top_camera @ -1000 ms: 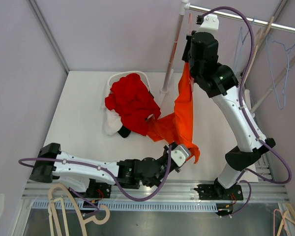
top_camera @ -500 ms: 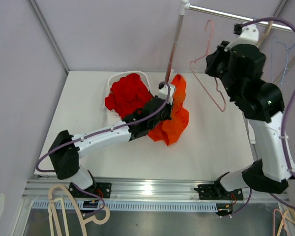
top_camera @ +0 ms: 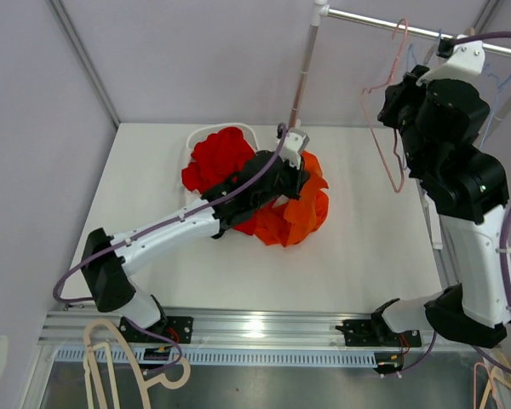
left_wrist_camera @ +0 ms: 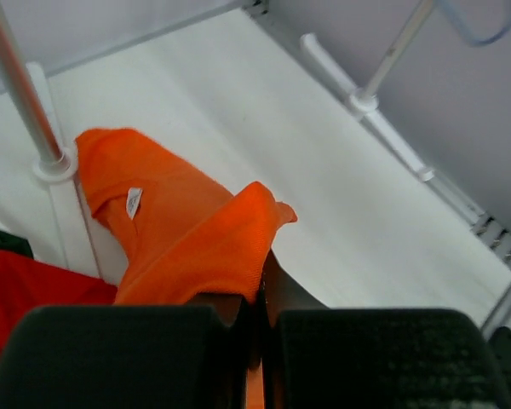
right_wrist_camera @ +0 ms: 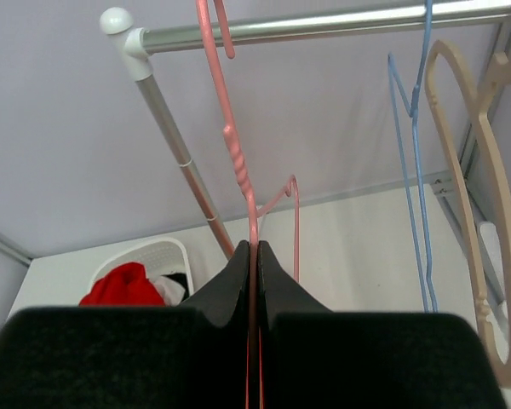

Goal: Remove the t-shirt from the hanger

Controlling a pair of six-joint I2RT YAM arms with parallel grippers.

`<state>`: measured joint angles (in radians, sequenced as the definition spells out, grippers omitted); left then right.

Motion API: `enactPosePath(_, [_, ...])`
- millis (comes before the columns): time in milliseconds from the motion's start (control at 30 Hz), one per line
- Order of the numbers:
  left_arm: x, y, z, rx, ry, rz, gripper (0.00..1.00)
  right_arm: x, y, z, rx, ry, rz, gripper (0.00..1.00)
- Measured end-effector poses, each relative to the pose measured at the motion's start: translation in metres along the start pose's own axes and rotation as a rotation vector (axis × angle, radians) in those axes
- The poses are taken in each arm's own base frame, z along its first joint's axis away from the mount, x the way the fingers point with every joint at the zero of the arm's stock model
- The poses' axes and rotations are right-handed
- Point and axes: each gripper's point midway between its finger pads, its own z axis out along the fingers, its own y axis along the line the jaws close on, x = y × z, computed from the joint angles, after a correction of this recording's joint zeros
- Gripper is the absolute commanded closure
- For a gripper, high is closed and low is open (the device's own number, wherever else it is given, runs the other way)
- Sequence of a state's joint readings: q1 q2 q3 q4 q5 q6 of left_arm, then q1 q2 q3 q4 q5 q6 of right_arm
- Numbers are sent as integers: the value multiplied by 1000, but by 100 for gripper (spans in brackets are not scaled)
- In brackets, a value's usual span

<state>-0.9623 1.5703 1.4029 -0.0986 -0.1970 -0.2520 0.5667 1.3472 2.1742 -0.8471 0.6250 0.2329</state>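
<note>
The top view looks down from above and behind the arm bases. From well back it takes in the whole white bench (top_camera: 366, 247), the walls and the rail (top_camera: 358, 16) at far right. The left wrist camera sits close behind the left hand (left_wrist_camera: 254, 290) and faces down along its fingers at the orange t-shirt (left_wrist_camera: 187, 239) and the bench's right edge. The right wrist camera looks roughly level past the right hand (right_wrist_camera: 254, 256) toward the pink hanger (right_wrist_camera: 230, 128) and the rail. All three views share the upright pole (top_camera: 302, 68). The top and right wrist views also share the white basket (top_camera: 251, 129).
</note>
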Motion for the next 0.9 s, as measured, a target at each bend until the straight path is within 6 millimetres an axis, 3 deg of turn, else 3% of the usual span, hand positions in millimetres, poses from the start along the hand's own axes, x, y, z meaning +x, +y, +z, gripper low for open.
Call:
enactPosePath(133, [-51, -27, -22, 124, -76, -25, 99, 2, 4, 37, 44, -14, -30, 100])
enactPosePath(267, [-105, -71, -56, 321, -166, -68, 99, 4, 2, 82, 93, -30, -47, 100])
enactPosePath(400, [-128, -110, -87, 473, -181, -76, 99, 11, -11, 118, 142, -35, -62, 100])
enactPosePath(500, [-150, -129, -108, 564, -187, -84, 99, 13, -20, 132, 156, -40, -63, 100])
enactPosePath(633, [-220, -146, -150, 686, -303, -99, 99, 9, -34, 148, 169, -62, -48, 100])
enactPosePath(767, [-293, -136, -196, 751, -472, -102, 99, 4, -46, 157, 183, -85, -29, 100])
enactPosePath(867, [-319, -104, -211, 708, -542, -114, 99, 3, -47, 161, 178, -94, -20, 100])
enactPosePath(900, [-327, -82, -210, 651, -564, -114, 99, 4, -46, 162, 174, -92, -19, 100])
